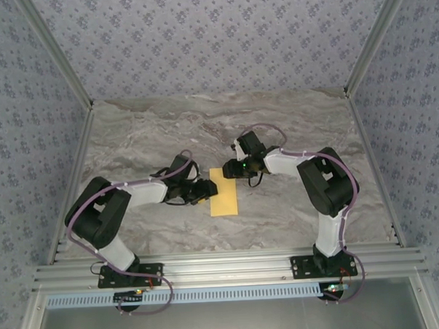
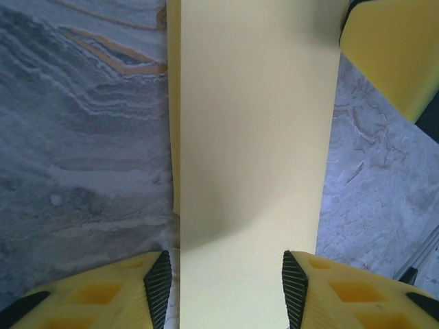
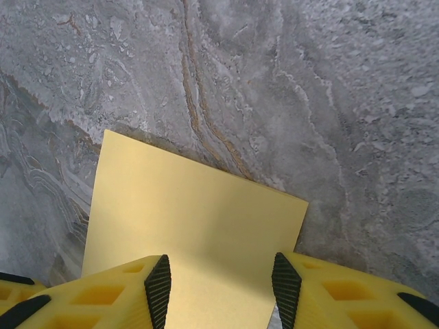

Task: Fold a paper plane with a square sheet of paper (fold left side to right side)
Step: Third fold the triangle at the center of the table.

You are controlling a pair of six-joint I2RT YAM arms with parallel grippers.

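Okay, paper (image 1: 223, 193) is lying flat on the table (image 1: 152, 131), dead centre between the two arms, and it reads as a narrow upright strip, not a square. My call: the left-to-right fold is in and this is the pressing-down part.

Left gripper (image 2: 226, 291) sits over the middle of the strip, jaws roughly half apart, black pads either side of the paper's width, nothing pinched. Right gripper (image 3: 221, 288) is over the far end, near its corner, same story: jaws partway open, paper below them, no grip on it. Whether either set of fingers actually touches the sheet, I can't tell.

From the left wrist, one long edge seems to show a second layer peeking out, so the halves may be slightly off.

How I'd play it: pin one end and don't let it skate on this smooth marble. Square the edges before committing. Then press straight down and stroke along the folded edge from the pinned end outward, light and slow. Any sideways shove and the top layer slides, and a crooked crease spoils every later fold.
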